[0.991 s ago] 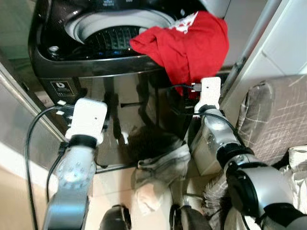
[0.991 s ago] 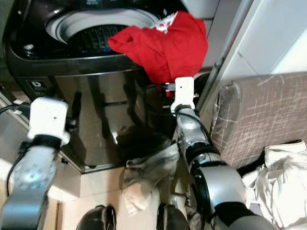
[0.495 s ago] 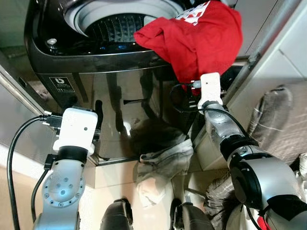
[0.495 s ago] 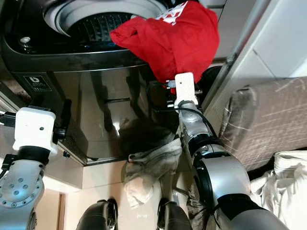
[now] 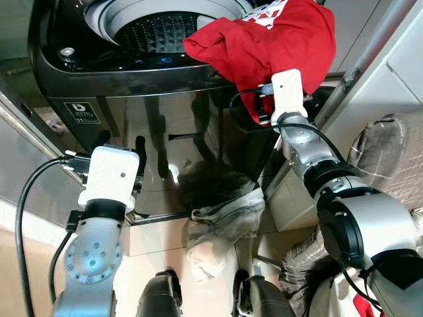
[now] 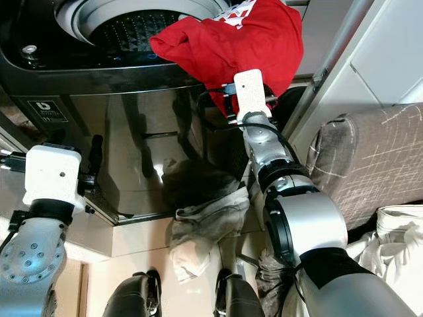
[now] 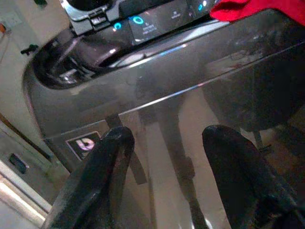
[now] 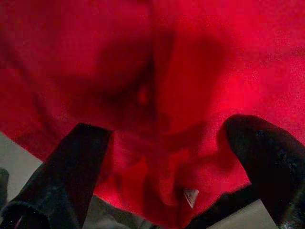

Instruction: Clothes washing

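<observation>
Red shirt (image 5: 268,43) drapes half off the washer (image 5: 132,72) rim; right gripper (image 8: 157,157), fingers spread beneath, could drag it floorward; left gripper (image 7: 171,162) hangs open.

Over on the right a brown-grey patterned cushioned seat (image 6: 370,158) sits beside a pale wall panel (image 6: 390,53) with a slanting metal rail (image 6: 334,49), and a white cloth lies crumpled just near it.
</observation>
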Controlling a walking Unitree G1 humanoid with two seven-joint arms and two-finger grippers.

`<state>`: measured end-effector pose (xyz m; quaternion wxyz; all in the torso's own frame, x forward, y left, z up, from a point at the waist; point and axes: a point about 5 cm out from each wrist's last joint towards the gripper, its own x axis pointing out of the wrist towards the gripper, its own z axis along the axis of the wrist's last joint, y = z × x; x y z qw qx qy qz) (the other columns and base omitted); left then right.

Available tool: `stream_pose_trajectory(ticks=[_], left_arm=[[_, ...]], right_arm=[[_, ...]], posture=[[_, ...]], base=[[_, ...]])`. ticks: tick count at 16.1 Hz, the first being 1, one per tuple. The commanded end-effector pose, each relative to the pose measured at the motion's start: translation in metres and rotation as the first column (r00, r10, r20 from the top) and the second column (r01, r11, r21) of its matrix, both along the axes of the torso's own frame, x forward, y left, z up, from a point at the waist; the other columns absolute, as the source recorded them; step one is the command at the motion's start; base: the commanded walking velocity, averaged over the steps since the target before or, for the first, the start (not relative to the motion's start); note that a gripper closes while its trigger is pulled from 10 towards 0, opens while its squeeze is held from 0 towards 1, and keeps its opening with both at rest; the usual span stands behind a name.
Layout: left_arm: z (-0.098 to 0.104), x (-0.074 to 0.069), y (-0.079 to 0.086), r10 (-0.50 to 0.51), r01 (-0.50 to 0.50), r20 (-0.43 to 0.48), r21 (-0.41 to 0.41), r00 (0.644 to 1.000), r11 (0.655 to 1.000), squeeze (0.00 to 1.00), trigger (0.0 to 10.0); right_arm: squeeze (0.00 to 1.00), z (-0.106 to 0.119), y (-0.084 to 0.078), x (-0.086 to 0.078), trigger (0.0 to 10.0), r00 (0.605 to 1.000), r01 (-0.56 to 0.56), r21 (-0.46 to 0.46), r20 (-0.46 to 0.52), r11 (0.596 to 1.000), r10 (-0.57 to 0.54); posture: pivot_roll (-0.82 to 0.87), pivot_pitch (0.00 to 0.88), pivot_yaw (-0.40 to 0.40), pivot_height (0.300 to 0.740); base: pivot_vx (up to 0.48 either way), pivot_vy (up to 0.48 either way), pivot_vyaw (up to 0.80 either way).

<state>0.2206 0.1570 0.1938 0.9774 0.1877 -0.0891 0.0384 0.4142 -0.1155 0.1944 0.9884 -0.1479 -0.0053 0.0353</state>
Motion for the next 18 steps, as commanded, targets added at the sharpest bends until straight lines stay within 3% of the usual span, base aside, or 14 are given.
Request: stream_pose_trajectory(ticks=[1, 3, 6, 7, 10, 11, 12, 13, 15, 17, 18], left_arm=[[-0.002, 0.002, -0.001, 0.001, -0.001, -0.008, -0.002, 1.000, 1.000, 0.00, 10.0], [-0.002, 0.007, -0.004, -0.006, 0.006, 0.000, -0.012, 1.000, 1.000, 0.00, 10.0], [0.000, 0.017, -0.005, -0.007, 0.008, 0.024, -0.013, 1.000, 1.000, 0.00, 10.0], [0.002, 0.020, -0.005, -0.005, 0.006, 0.036, -0.014, 0.999, 1.000, 0.00, 10.0], [0.004, 0.038, -0.010, 0.005, -0.002, 0.080, -0.031, 0.997, 1.000, 0.00, 10.0], [0.007, 0.043, -0.010, 0.015, -0.011, 0.103, -0.036, 0.995, 0.999, 0.00, 10.0], [0.007, 0.047, -0.011, 0.015, -0.010, 0.109, -0.038, 0.994, 0.999, 0.00, 10.0], [0.006, 0.051, -0.013, 0.007, -0.002, 0.112, -0.041, 0.994, 0.999, 0.00, 10.0], [0.000, 0.056, -0.018, -0.029, 0.032, 0.086, -0.035, 0.996, 0.999, 0.00, 10.0], [0.000, 0.060, -0.018, -0.039, 0.041, 0.087, -0.023, 0.995, 0.999, 0.00, 10.0], [0.003, 0.063, -0.016, -0.040, 0.041, 0.101, -0.017, 0.994, 0.999, 0.00, 10.0]], right_arm=[[0.00, 0.018, 0.011, 0.003, 10.0, 0.997, -0.050, -0.022, 0.059, 0.999, 0.051], [0.00, 0.032, 0.021, 0.005, 10.0, 0.991, -0.094, -0.042, 0.092, 0.995, 0.097], [0.00, 0.084, 0.050, 0.004, 10.0, 0.937, -0.178, -0.134, 0.280, 0.975, 0.210], [0.00, 0.099, 0.059, 0.001, 10.0, 0.907, -0.207, -0.160, 0.338, 0.965, 0.250], [0.00, 0.165, 0.078, -0.014, 10.0, 0.750, -0.244, -0.224, 0.573, 0.943, 0.330], [0.00, 0.164, 0.078, -0.013, 10.0, 0.750, -0.226, -0.236, 0.577, 0.945, 0.324], [0.00, 0.159, 0.074, -0.011, 10.0, 0.773, -0.232, -0.206, 0.554, 0.951, 0.309], [0.00, 0.143, 0.061, -0.005, 10.0, 0.825, -0.264, -0.053, 0.505, 0.963, 0.253], [0.00, 0.100, 0.043, -0.002, 10.0, 0.881, -0.248, 0.100, 0.436, 0.964, 0.181], [0.00, 0.075, 0.034, -0.003, 10.0, 0.905, -0.217, 0.171, 0.404, 0.961, 0.132], [0.00, 0.051, 0.027, -0.010, 10.0, 0.906, -0.224, 0.213, 0.406, 0.951, 0.122]], posture=[[0.19, 0.215, -0.045, 0.731], [0.18, 0.208, -0.042, 0.731], [0.17, 0.167, -0.049, 0.731], [0.16, 0.157, -0.053, 0.731], [0.12, 0.091, -0.077, 0.731], [0.11, 0.075, -0.084, 0.731], [0.11, 0.064, -0.088, 0.731], [0.09, 0.056, -0.092, 0.731], [0.07, 0.048, -0.090, 0.731], [0.06, 0.038, -0.091, 0.731], [0.04, 0.014, -0.085, 0.731]], base=[[0.000, 0.000, 0.00], [0.000, 0.000, 0.00], [0.000, 0.000, 0.00], [0.000, 0.000, 0.00], [0.000, 0.000, 0.00], [0.000, 0.000, 0.00], [0.000, 0.000, 0.00], [0.000, 0.000, 0.00], [0.000, 0.000, 0.00], [0.000, 0.000, 0.00], [0.000, 0.000, 0.00]])
